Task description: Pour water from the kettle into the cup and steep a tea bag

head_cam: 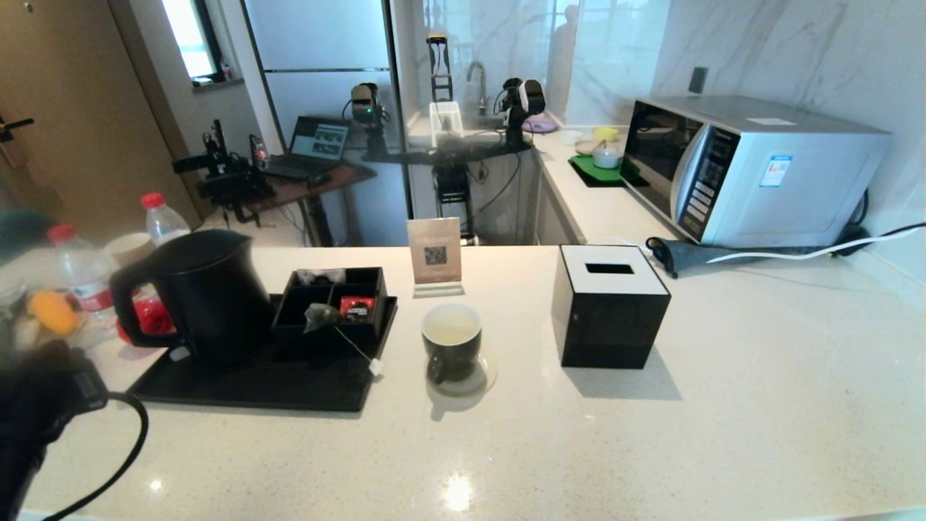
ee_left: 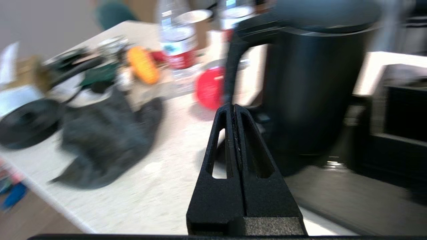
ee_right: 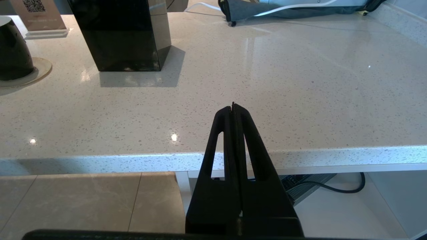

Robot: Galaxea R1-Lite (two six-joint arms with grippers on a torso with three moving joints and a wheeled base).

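The matte black kettle (head_cam: 206,293) stands upright on the left of a black tray (head_cam: 253,387), its looped handle (ee_left: 233,63) facing left. My left gripper (ee_left: 234,106) is shut and empty, a short way from that handle and pointing at it; its arm (head_cam: 40,409) shows at the lower left. The dark cup (head_cam: 451,340) sits on a clear coaster mid-counter with its pale inside showing. The grey-green tea bag (head_cam: 318,317) rests on the organizer's front edge, its string running to a white tag (head_cam: 375,367). My right gripper (ee_right: 233,105) is shut and empty over the counter's front edge.
A black organizer (head_cam: 336,304) with a red packet sits on the tray. A black tissue box (head_cam: 611,307) stands right of the cup, a QR sign (head_cam: 435,253) behind it. Red-capped bottles (head_cam: 79,278) and clutter crowd the left end. A microwave (head_cam: 752,170) stands at the back right.
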